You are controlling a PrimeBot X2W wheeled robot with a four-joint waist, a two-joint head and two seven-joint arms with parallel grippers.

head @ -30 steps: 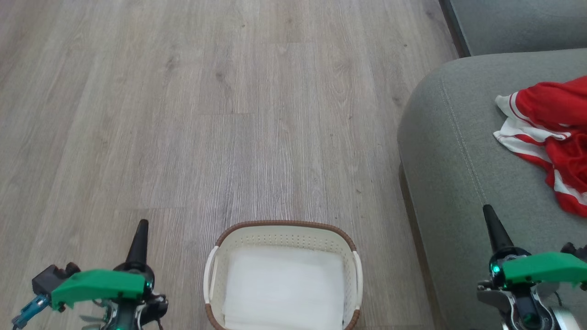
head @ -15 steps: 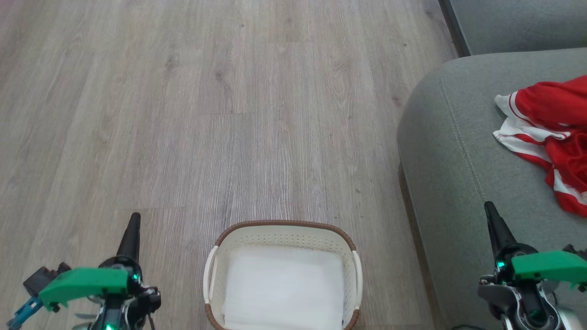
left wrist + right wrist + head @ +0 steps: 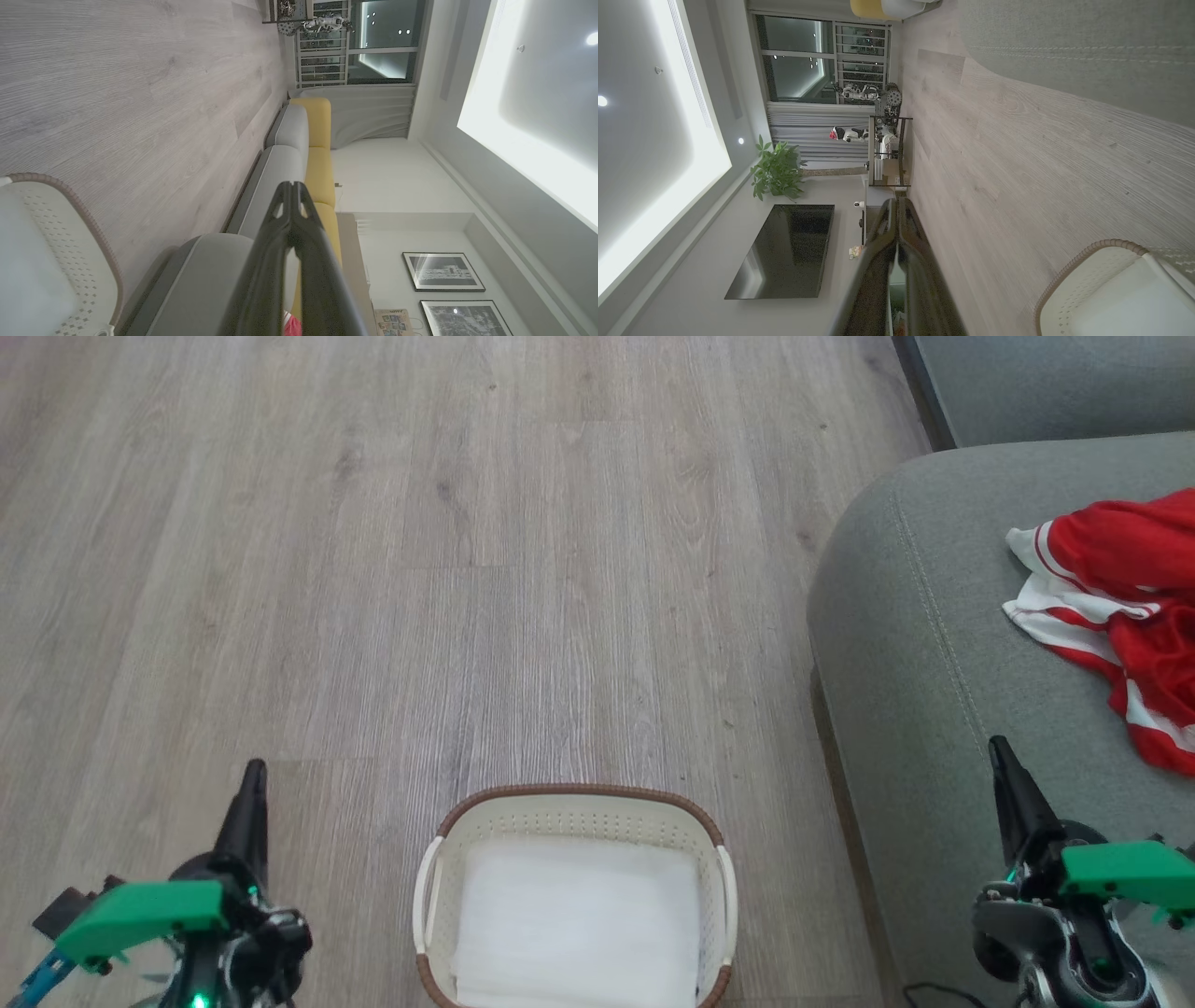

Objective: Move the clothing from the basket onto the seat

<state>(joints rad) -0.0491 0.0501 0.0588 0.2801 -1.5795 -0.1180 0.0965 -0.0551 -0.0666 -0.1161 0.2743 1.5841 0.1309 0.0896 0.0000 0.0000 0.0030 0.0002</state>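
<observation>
Left gripper point(image 3: 253, 775): high over the pale wood floor point(image 3: 467, 569). Long dark fingers pressed together, nothing between them.

Basket point(image 3: 579, 793): on the floor to the right of that gripper, apart from it. Cream plastic, perforated walls, brown woven-look rim, two white side handles. A flat white liner sheet point(image 3: 579, 924) lies inside.

Seat point(image 3: 915, 644): right of the basket. Grey-green cushion, rounded edge, stitched seam.

Right gripper point(image 3: 1001, 751): over the seat's near part. Fingers closed tip to tip, gripping nothing.

Clothing point(image 3: 1120, 588): on the seat, ahead and to the right of the right gripper, well apart from its fingertips. Rumpled red heap with a white panel and thin red stripes on the side nearest the gripper. White bands show on a lower fold. The far right part runs out of sight.
</observation>
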